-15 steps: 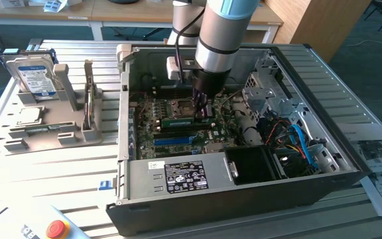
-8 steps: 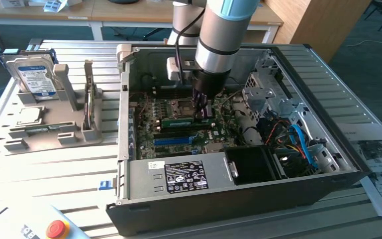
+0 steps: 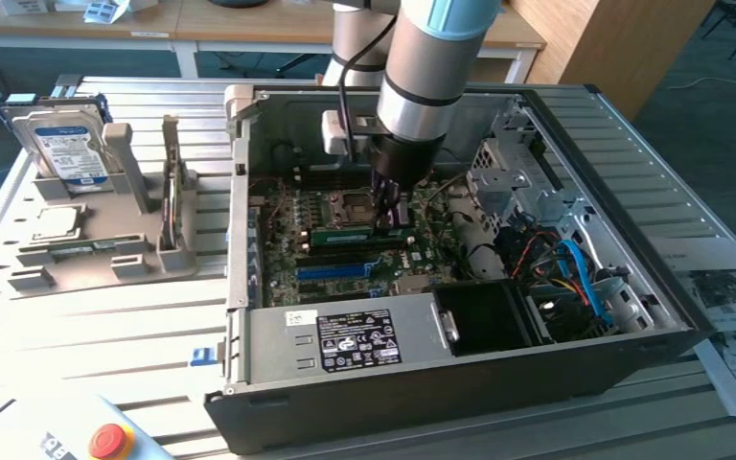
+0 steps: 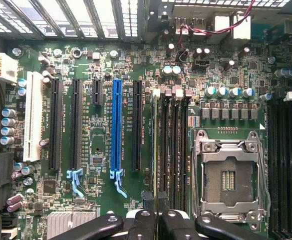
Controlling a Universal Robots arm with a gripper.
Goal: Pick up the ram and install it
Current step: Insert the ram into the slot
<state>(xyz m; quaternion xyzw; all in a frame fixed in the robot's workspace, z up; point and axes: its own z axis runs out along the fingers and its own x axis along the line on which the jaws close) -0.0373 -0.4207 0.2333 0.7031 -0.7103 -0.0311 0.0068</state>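
My gripper [image 3: 394, 218] reaches down into the open computer case [image 3: 246, 240], over the motherboard. It is shut on the ram [image 3: 342, 235], a slim green stick that lies along the memory slots beside the processor socket [image 3: 353, 203]. In the wrist view the ram [image 4: 156, 150] is seen edge-on as a thin line. It runs from between the black fingers [image 4: 141, 225] along the outermost of the black memory slots [image 4: 173, 150]. The open metal socket [image 4: 229, 175] is just beyond those slots. I cannot tell how deep the ram sits in the slot.
A grey holder [image 3: 100, 254] at the exterior view's left carries a silver hard drive [image 3: 68, 144] and a square processor chip [image 3: 55, 222]. Inside the case are the power supply [image 3: 356, 340], a drive cage [image 3: 521, 182] and blue cables [image 3: 586, 278]. A red stop button [image 3: 110, 441] sits in front.
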